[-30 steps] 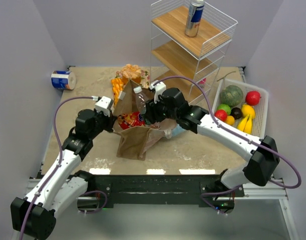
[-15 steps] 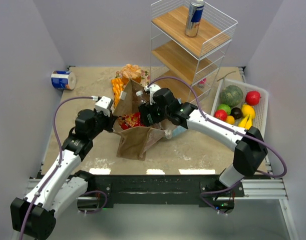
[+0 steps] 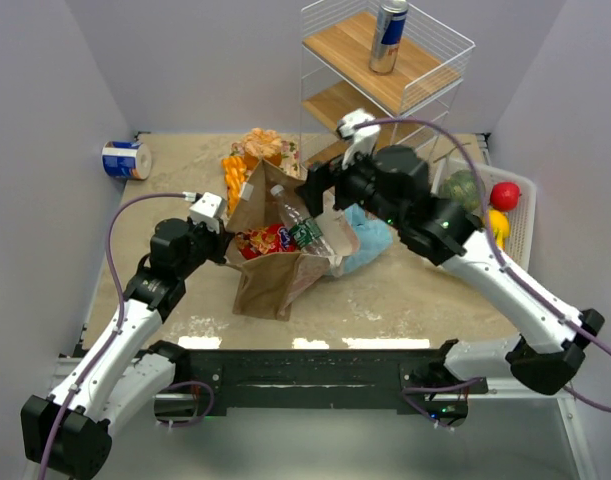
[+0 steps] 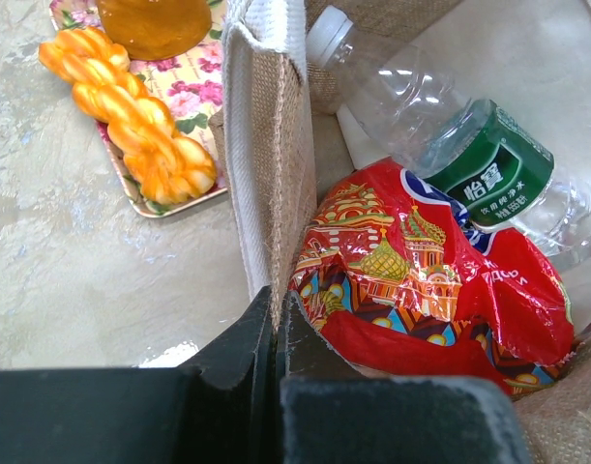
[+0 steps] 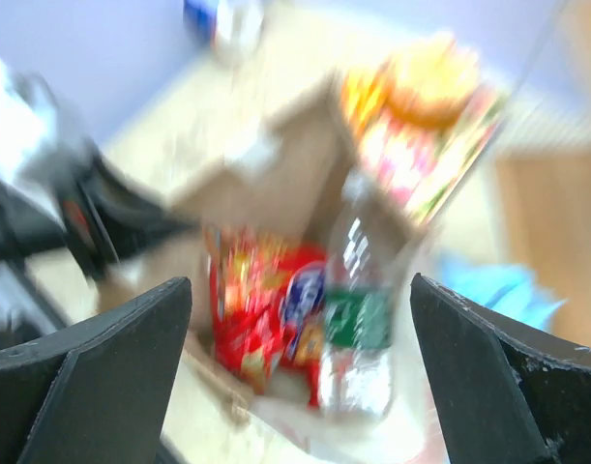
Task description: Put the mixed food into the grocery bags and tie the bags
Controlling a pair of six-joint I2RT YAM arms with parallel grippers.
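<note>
top external camera is looking down from above and behind the arm bases, facing the back wall, taking in the whole table (image 3: 405, 300). left wrist camera is sitting very close at the brown fabric bag (image 4: 266, 174) rim, peering in. right wrist camera is hanging higher, blurred, angling down. all three are sharing the bag's mouth, green bottle (image 4: 488, 164) and red snack packet (image 4: 421, 290).

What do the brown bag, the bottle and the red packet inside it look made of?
Brown bag: coarse woven fabric, likely jute, matte; the weave shows along its edge.
Bottle: clear glossy plastic, see-through and ridged, with a green label.
Red packet: thin glossy film, probably plastic; creased, with bright highlights.
</note>
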